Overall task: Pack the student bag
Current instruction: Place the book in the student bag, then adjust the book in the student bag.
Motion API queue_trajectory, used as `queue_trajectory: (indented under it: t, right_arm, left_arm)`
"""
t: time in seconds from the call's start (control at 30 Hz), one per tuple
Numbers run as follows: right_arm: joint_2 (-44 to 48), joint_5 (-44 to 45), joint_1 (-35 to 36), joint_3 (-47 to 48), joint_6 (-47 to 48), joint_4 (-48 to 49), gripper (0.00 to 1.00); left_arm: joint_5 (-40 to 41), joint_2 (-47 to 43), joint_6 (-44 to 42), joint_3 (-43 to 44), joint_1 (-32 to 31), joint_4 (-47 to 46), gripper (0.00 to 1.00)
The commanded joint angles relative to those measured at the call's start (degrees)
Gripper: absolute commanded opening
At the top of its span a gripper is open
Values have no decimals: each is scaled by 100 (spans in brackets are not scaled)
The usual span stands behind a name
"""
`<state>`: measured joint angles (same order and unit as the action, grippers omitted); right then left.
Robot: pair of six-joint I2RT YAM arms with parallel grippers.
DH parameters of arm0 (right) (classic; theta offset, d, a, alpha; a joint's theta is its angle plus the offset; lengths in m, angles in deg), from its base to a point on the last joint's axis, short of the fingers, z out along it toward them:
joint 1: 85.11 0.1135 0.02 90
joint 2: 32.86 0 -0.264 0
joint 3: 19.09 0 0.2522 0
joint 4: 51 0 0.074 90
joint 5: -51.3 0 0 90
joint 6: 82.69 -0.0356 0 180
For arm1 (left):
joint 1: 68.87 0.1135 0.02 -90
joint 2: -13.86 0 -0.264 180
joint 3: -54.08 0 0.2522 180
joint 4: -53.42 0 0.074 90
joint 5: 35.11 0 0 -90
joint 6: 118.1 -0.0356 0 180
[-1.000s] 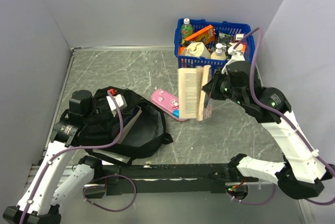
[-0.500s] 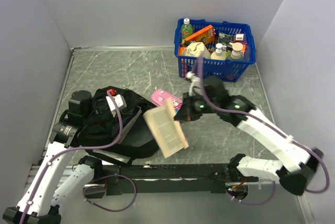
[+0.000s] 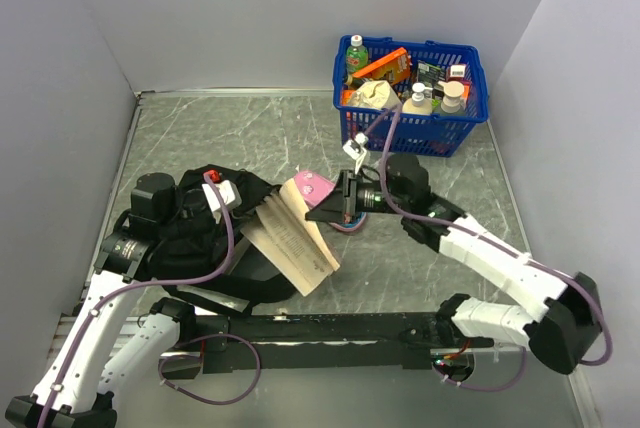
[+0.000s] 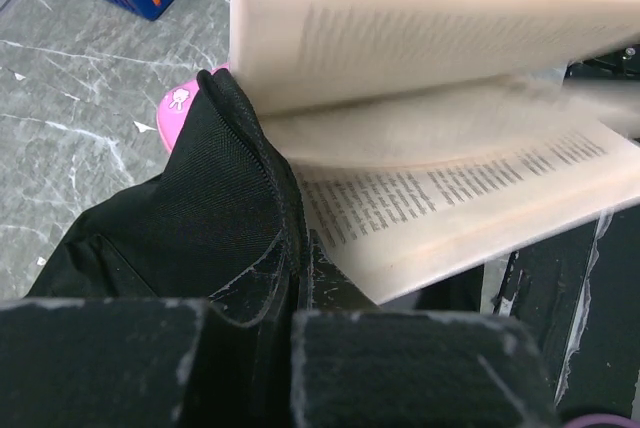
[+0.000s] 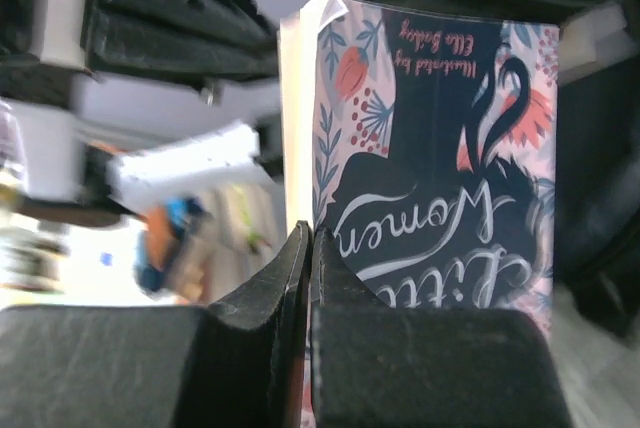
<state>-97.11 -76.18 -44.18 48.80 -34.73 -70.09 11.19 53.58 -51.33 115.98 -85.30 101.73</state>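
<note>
The right gripper is pinched tight on the edge of a paperback. The script on its illustrated cover reads "Little Women", with a smaller red line that seems to end in "Ella Bailey". The book hangs tilted and fanned open over the mouth of the backpack, which lies at the near left of the grey table. The printed pages are too blurred to read. The left gripper is clamped on the backpack's black fabric rim. A pink pencil case lies just beside the bag.
</note>
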Motion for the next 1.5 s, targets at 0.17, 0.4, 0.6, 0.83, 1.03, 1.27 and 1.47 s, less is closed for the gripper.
queue_trajectory:
  t: [0.17, 0.4, 0.6, 0.83, 1.03, 1.27, 1.47]
  right_arm:
    - [-2766, -1191, -578, -2312, -3997, 6810, 0]
    - [-2602, -753, 293, -167, -905, 1967, 34]
    - [-1952, 379, 302, 89, 371, 34, 93]
    - [-906, 1401, 4, -490, -22, -1277, 100]
    - [174, 919, -278, -1834, -1050, -1384, 100]
    - [-176, -93, -358, -2177, -1796, -1183, 100]
    - [-245, -129, -218, -3004, -3368, 748, 100]
  left_arm:
    - [-358, -132, 46, 284, -10, -343, 1]
    - [-332, -176, -60, 213, -1, -282, 1]
    - [-332, -184, -77, 161, -1, -308, 1]
    - [-297, -158, -112, 213, -1, -264, 1]
    - [-297, -132, -209, 292, -1, -176, 1]
    - [-358, -70, -191, 398, -1, -150, 1]
    - [-367, -96, -165, 407, -1, -159, 1]
